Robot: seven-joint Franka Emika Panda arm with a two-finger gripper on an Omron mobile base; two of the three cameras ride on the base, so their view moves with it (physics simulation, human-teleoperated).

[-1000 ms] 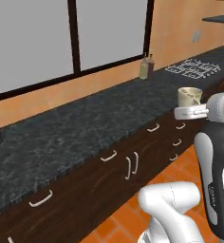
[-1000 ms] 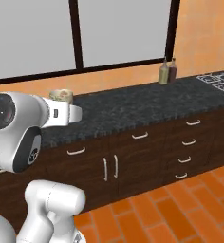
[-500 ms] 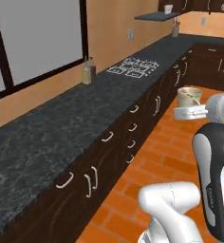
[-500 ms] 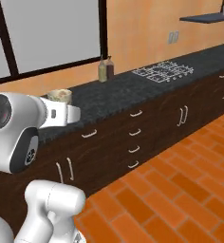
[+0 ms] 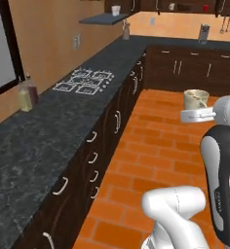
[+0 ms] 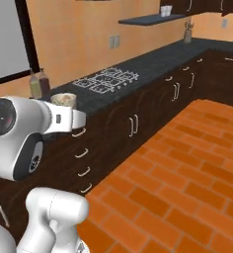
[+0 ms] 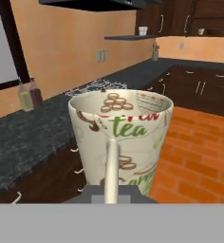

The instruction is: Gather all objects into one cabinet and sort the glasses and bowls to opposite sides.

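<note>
A cream mug [image 5: 195,98] with a brown and green "tea" print stands upright over the orange floor, and my gripper [image 5: 195,110] is shut on its handle. From the other side the same mug [image 6: 64,100] is held in front of the gripper [image 6: 69,109]. In the hand view the mug [image 7: 119,133] looms close, its handle running down into the gripper [image 7: 111,193]. Dark wall cabinets [image 5: 141,5] hang far off at the room's corner. A small cream mug [image 5: 171,6] and a small red cup [image 5: 205,7] show up there. A dark bowl shows between them.
A long dark counter [image 5: 48,141] with drawers runs along my left, carrying a stove top [image 5: 85,81] and two bottles [image 5: 27,95]. A wall shelf [image 5: 105,18] holds a white cup. The counter turns a corner far ahead. Orange tiled floor [image 5: 156,141] lies open ahead.
The whole view has swung along the counter: the window slid out to the left, and the stove, corner and far cabinets came in. The mug stays in my shut gripper.
</note>
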